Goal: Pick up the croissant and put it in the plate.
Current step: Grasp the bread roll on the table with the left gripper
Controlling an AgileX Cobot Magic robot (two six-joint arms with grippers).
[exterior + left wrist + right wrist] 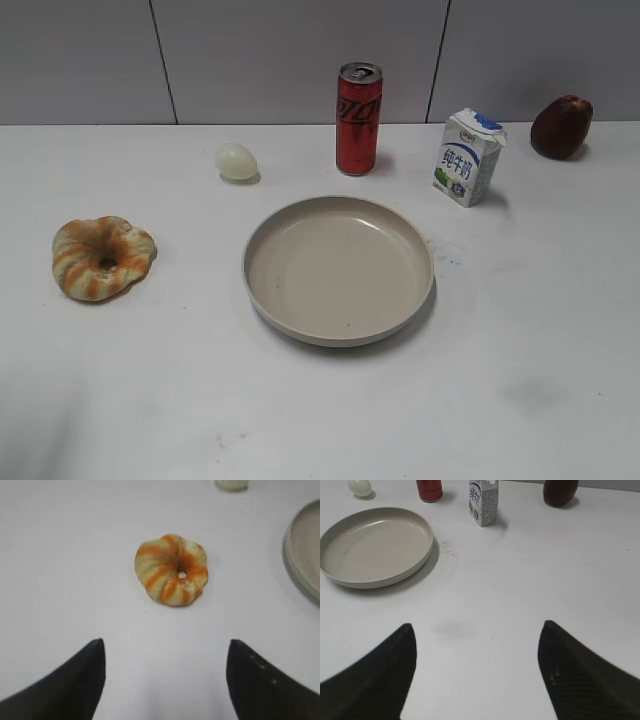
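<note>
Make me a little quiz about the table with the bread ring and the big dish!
1. True or false: the croissant lies in the plate.
2. Which claw faces the croissant: A left claw, B right claw?
3. Fill in: the can stands between the milk carton and the ____.

Key: 1 false, it lies on the table, left of the plate. 2 A. 3 egg.

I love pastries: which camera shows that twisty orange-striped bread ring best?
The left wrist view: the croissant sits large and central, stripes and hole clear. The exterior view shows it smaller at the left. The right wrist view misses it.
</note>
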